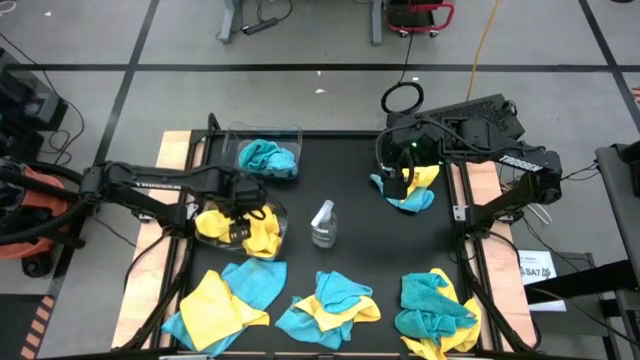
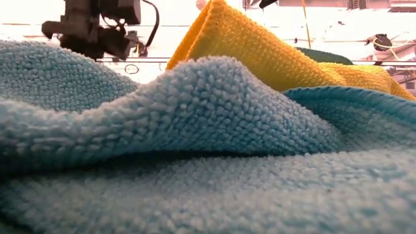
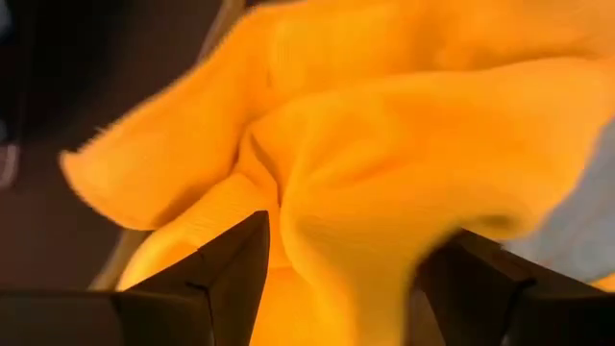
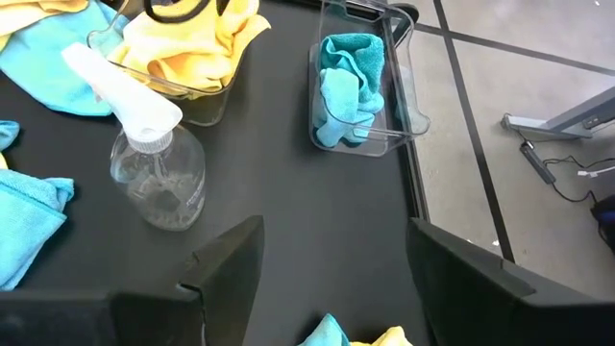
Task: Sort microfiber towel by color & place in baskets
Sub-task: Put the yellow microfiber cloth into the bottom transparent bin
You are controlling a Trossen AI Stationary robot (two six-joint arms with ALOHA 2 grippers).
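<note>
Towels lie all over the black bench (image 1: 350,250). The left gripper (image 1: 243,222) is over the near basket (image 1: 275,212), and its fingers (image 3: 235,264) are open at a yellow towel (image 3: 384,154) there. The far basket (image 4: 399,72) holds a blue towel (image 4: 346,82). A spray bottle (image 1: 323,224) stands in the middle. The right gripper (image 1: 403,172) hangs over a blue and yellow pile (image 1: 408,190), fingers (image 4: 231,259) spread wide and holding nothing. More mixed piles (image 1: 330,305) lie along the front edge.
</note>
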